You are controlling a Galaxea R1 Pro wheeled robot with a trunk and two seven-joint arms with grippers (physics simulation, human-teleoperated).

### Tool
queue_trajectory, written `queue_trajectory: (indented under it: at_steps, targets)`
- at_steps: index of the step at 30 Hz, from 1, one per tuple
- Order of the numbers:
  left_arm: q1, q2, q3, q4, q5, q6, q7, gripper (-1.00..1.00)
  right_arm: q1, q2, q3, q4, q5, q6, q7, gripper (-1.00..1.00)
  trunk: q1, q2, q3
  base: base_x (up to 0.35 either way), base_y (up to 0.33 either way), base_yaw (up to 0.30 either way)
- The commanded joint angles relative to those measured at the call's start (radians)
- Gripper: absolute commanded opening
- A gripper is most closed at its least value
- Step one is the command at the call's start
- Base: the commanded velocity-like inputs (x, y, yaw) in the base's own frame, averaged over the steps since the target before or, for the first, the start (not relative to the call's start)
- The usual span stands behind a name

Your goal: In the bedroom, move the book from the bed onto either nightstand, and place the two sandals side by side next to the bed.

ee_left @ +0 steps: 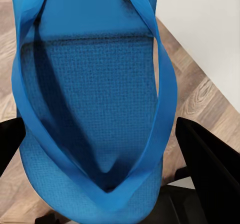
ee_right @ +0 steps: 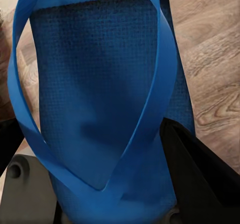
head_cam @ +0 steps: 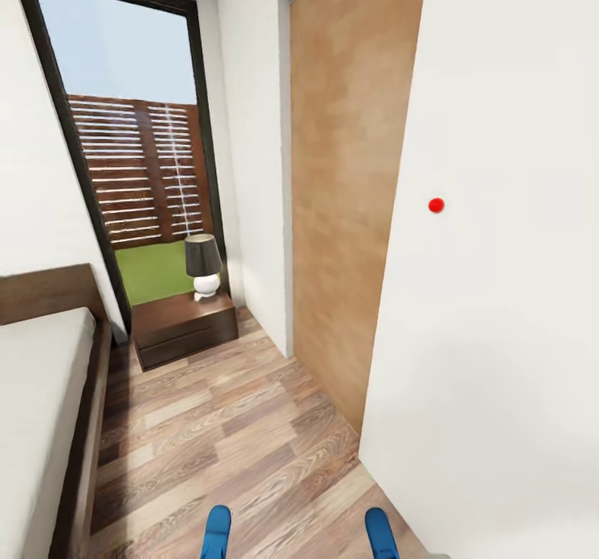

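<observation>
I hold one bright blue sandal in each gripper. In the head view the tips of the left sandal (head_cam: 217,532) and the right sandal (head_cam: 381,534) poke up at the bottom edge, above the wood floor. The left wrist view has my left gripper (ee_left: 102,151) shut on its sandal (ee_left: 95,99), a black finger (ee_left: 207,154) on either side. My right gripper (ee_right: 100,159) is likewise shut on the other sandal (ee_right: 100,84). The bed (head_cam: 33,393) lies at the left. A dark nightstand (head_cam: 183,326) stands beyond it by the window. The book is out of view.
A small lamp (head_cam: 203,266) with a dark shade sits on the nightstand. A tall wooden door panel (head_cam: 349,168) and a white wall (head_cam: 499,334) with a red dot (head_cam: 436,205) close off the right. A strip of plank floor (head_cam: 225,426) runs between bed and wall.
</observation>
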Motion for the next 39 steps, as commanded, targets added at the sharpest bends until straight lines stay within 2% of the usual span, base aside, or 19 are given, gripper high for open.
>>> queue_trajectory:
  at_steps: [1,19,34,39]
  targets:
    - [0.0,0.0,0.009,0.001,-0.008,-0.003,-0.003,-1.0,-0.001,0.0,0.008,0.003,-0.011,-0.001,0.005,-1.0,0.0,-0.001,0.0,0.075,0.007,0.082]
    - [0.0,0.0,0.009,0.001,-0.008,-0.003,-0.003,-1.0,-0.001,0.0,0.007,0.003,-0.012,-0.002,0.005,-1.0,0.0,-0.001,0.0,0.242,0.081,0.02]
    - [0.0,0.0,0.009,0.001,-0.008,-0.003,-0.003,-1.0,-0.001,0.0,0.008,0.003,-0.012,-0.002,0.005,-1.0,0.0,-0.001,0.0,0.018,0.003,0.271]
    - [0.0,0.0,0.009,0.001,-0.008,-0.003,-0.003,-1.0,-0.001,0.0,0.008,0.003,-0.011,-0.002,0.005,-1.0,0.0,-0.001,0.0,0.192,0.0,0.107]
